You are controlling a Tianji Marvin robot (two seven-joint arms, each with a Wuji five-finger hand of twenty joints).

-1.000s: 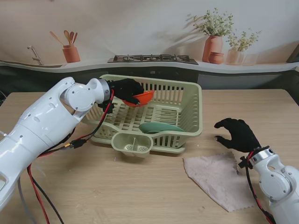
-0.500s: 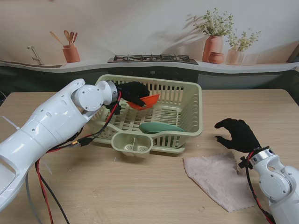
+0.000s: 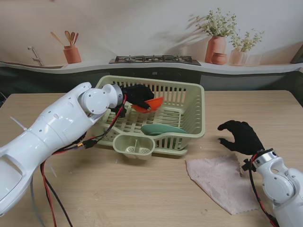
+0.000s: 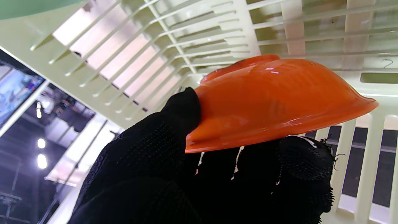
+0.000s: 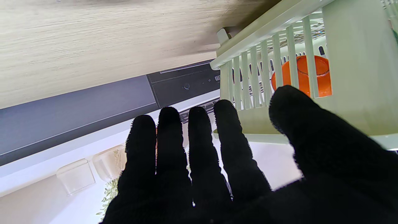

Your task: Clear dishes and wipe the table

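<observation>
Orange bowl (image 3: 150,102) pinched in the left hand (image 3: 134,95), tilted, inside the rack (image 3: 194,124) toward its far left part, above the slatted floor; contact with the floor impossible to judge from the stand view. In the left wrist view, bowl (image 4: 273,102) clamped at the rim, thumb on the outer wall and other fingers (image 4: 298,161) under the lip, inside of the bowl turned away and unseen. Part of the bowl hidden behind the black glove in the stand view; through the rack's slats in the right wrist view only an orange patch (image 5: 300,74). Green plate (image 3: 163,129) lying in the rack nearer to me than the bowl, its near edge cut off by the rack wall. Cutlery cup (image 3: 134,145) on the rack's near side, contents not discernible. Right hand (image 3: 241,135) spread and holding nothing, well to the right of the rack, hovering over the surface (image 3: 118,189), fingers (image 5: 199,146) side by side with thumb apart. Cloth (image 3: 220,182) flat on the surface just nearer to me than that hand, its right edge in view just left of the right wrist.
</observation>
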